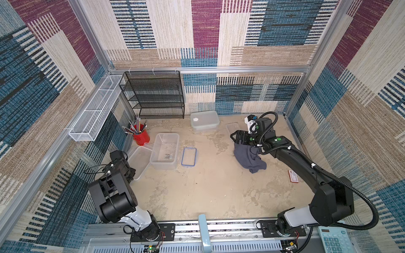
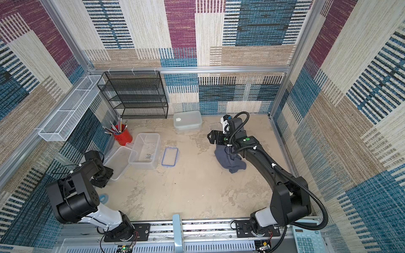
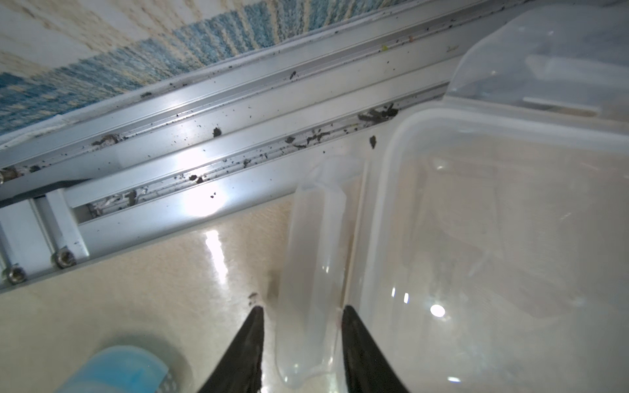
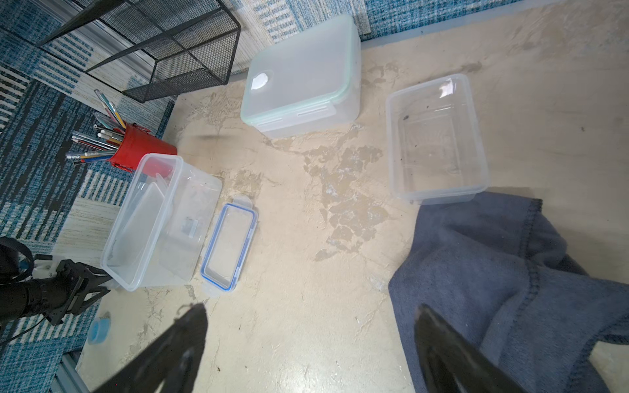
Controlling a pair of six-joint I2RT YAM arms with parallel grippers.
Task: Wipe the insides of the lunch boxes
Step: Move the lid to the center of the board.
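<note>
left wrist view: left gripper [image 3: 303, 340], jaws narrowly apart, straddles the latch flap [image 3: 316, 258] of the whitish lid [image 3: 510, 238], whose long axis runs out between them. the lid touches the large lunch box [image 1: 165, 151] at the bench [image 1: 208, 186] left side. right gripper [image 4: 311, 316] gapes beside the cloth [image 4: 493, 272].
</note>
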